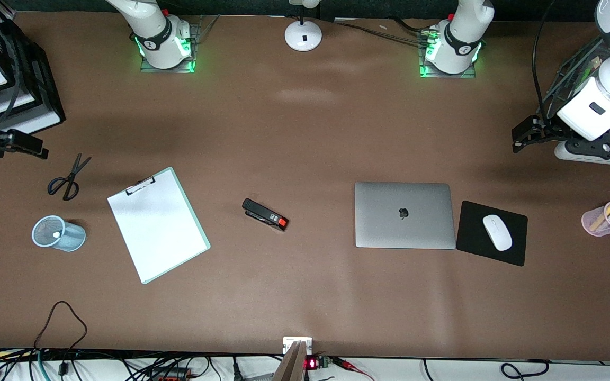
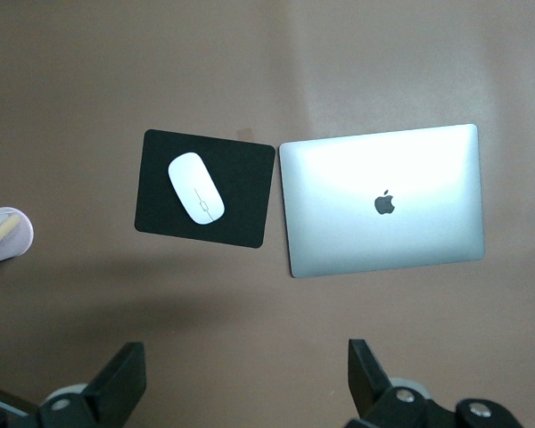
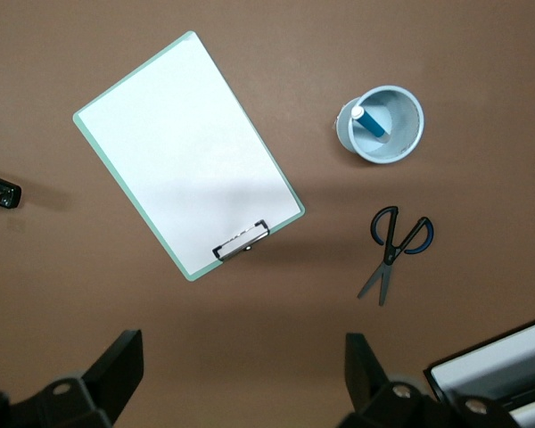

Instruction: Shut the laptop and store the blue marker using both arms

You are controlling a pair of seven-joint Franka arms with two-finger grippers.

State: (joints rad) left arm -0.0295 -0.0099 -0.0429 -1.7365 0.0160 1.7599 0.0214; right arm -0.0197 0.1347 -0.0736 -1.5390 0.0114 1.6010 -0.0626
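Observation:
The laptop (image 1: 404,215) lies shut on the table with its apple logo up; it also shows in the left wrist view (image 2: 383,201). The blue marker (image 3: 372,125) stands inside a light-blue mesh cup (image 3: 410,134), pale end up. The cup (image 1: 69,237) lies at the right arm's end of the table. My left gripper (image 1: 522,138) is open and empty, up in the air at the left arm's end, and its fingers (image 2: 125,383) frame bare table. My right gripper (image 1: 35,148) is open and empty over the right arm's end, with bare table under it (image 3: 241,370).
A black mouse pad (image 1: 474,248) with a white mouse (image 1: 497,232) lies beside the laptop. A pink cup of pens (image 1: 608,217) stands at the left arm's end. A clipboard (image 1: 158,224), a stapler (image 1: 265,214) and scissors (image 1: 66,179) lie toward the right arm's end.

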